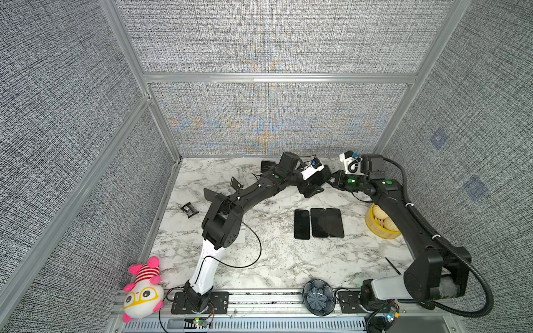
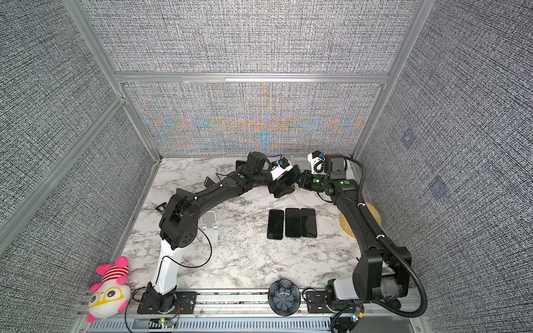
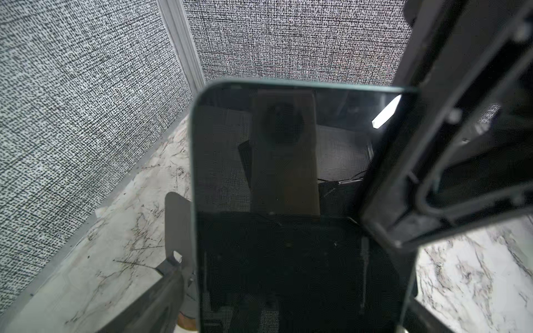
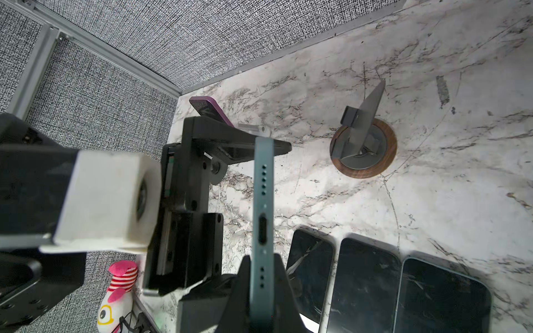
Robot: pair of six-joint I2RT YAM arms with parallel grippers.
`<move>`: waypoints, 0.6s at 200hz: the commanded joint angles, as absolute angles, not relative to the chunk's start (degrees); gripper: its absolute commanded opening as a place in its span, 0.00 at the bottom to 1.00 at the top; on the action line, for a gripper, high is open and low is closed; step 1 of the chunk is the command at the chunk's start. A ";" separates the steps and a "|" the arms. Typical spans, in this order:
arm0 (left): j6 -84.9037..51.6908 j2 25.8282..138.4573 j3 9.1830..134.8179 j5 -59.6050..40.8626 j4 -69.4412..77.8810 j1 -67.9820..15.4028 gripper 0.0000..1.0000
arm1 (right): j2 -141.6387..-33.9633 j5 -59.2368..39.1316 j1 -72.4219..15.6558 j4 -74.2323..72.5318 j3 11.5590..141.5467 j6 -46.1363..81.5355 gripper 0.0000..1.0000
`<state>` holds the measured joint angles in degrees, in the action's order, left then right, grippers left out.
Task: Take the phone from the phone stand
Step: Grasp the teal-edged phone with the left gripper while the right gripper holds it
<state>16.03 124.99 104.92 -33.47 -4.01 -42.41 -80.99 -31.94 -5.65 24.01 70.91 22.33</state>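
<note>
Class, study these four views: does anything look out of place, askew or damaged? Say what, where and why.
The plush toy lies flopped over at the near left corner, hanging off the marble table onto the metal rail. The three phones lying flat show crack-like lines on their screens; cracks or reflections, I cannot tell.

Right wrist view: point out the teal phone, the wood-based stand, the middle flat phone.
teal phone (image 4: 262, 201), right wrist view, bottom edge
wood-based stand (image 4: 364, 127), right wrist view, grey plate
middle flat phone (image 4: 363, 285), right wrist view, screen
</note>
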 commanded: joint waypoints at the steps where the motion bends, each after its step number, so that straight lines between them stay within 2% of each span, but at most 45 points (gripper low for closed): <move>1: 16.63 124.09 104.81 -33.15 -2.80 -42.65 0.98 | -81.10 -33.62 -5.69 22.92 71.02 21.49 0.07; 79: 18.72 124.70 106.25 -32.96 -5.77 -42.71 0.79 | -82.19 -33.80 -5.72 22.43 71.28 21.47 0.07; 120: 18.72 125.07 106.62 -33.32 -6.35 -42.71 0.61 | -82.33 -34.01 -5.93 22.34 71.54 21.46 0.07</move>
<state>18.15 124.88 106.24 -33.06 -6.15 -42.65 -82.26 -32.29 -5.82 23.77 70.87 21.96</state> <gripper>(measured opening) 0.681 0.078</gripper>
